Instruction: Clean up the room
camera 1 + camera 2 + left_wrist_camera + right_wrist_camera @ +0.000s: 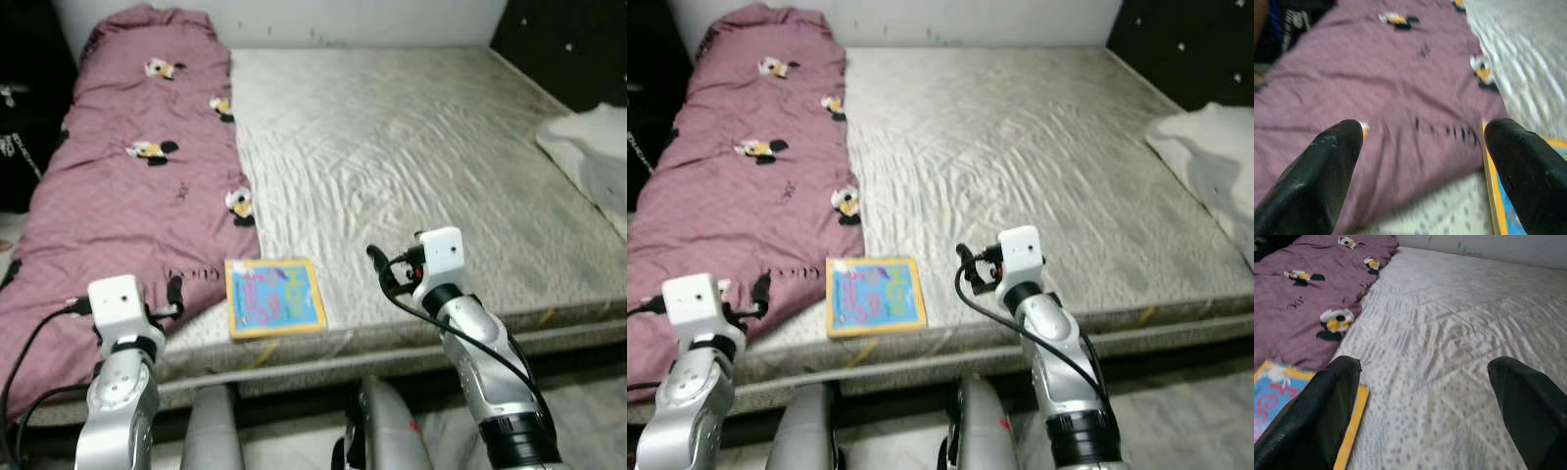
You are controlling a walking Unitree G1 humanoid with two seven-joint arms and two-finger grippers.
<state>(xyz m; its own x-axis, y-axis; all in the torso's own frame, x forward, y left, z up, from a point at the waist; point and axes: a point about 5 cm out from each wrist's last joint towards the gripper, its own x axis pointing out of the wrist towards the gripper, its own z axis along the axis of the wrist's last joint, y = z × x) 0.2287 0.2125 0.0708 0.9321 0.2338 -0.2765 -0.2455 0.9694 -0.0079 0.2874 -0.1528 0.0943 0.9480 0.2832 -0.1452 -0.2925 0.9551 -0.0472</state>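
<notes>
A book (pixel 274 297) with a yellow border and a blue cover lies flat on the grey mattress (pixel 411 147), close to its front edge. A purple blanket (pixel 137 166) with small duck prints covers the left side of the bed. My left gripper (pixel 1422 147) is open over the blanket's front part, just left of the book (pixel 1493 196), with nothing between its fingers. My right gripper (pixel 1425 387) is open a little above the mattress, to the right of the book (pixel 1283 396), also holding nothing.
A white pillow or cloth (pixel 588 137) lies at the bed's right edge. A dark headboard panel (pixel 568 44) stands at the far right, and dark things (pixel 20 108) sit left of the bed. A light wall runs behind.
</notes>
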